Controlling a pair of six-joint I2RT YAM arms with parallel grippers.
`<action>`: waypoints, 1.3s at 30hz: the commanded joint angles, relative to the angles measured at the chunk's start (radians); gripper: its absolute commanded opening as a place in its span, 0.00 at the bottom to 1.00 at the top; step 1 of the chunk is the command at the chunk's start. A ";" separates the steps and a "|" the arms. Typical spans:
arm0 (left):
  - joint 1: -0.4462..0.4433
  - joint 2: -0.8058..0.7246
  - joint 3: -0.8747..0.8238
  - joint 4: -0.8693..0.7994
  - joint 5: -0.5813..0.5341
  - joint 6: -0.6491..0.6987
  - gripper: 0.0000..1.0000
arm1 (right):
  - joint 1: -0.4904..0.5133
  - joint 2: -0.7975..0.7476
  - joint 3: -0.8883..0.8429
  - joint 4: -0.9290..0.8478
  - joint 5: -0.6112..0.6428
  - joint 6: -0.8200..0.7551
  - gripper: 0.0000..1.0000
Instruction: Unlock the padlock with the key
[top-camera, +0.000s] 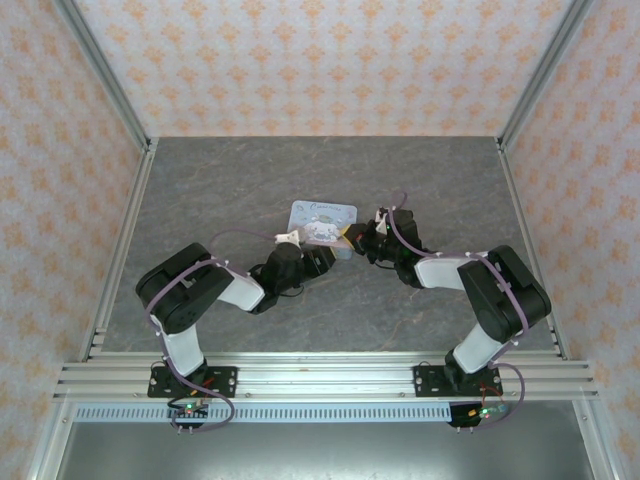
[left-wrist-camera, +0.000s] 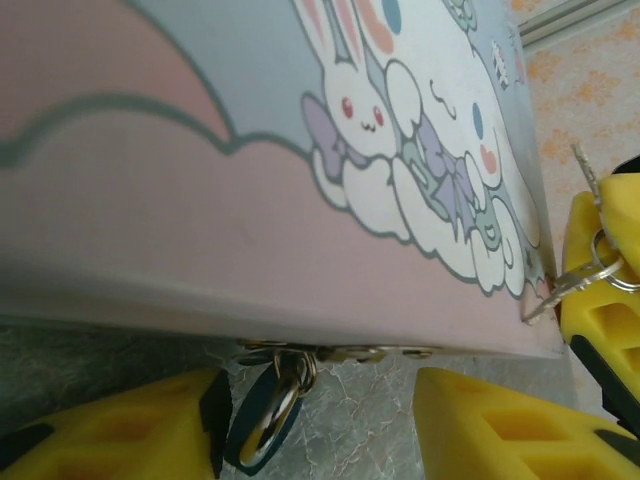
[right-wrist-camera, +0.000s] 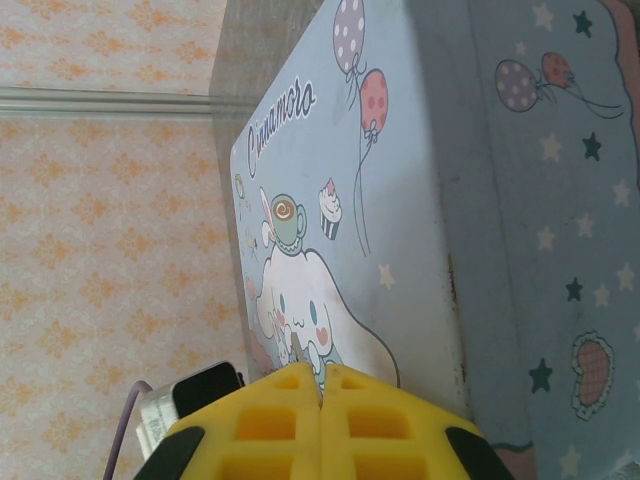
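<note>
The padlock (left-wrist-camera: 262, 432) hangs in plain view at the tin's lower edge.

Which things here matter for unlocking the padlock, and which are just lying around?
For the job: padlock, key, left gripper, right gripper.
Just there: tin the padlock hangs from, table, patterned walls.

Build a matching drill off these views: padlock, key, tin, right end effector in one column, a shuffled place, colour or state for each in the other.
Things
1. padlock
2. key
3. tin
4. right end effector

Place, colour or state
A. yellow fingers pressed together
B. pastel, printed with cartoon characters
C. hanging at the tin's lower edge, between the fingers of the left end effector
D. silvery, poking out toward the tin's corner

Pairs: 1-C, 2-D, 3-B, 4-A
</note>
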 joint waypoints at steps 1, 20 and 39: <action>-0.006 0.021 0.015 -0.041 -0.047 0.007 0.51 | -0.001 0.002 -0.005 0.006 0.010 -0.008 0.00; -0.008 0.026 0.013 -0.112 -0.084 0.031 0.30 | -0.001 0.006 -0.010 0.013 0.011 -0.006 0.00; -0.003 0.000 0.052 -0.180 -0.050 0.022 0.00 | -0.001 -0.031 -0.020 0.007 -0.010 -0.008 0.00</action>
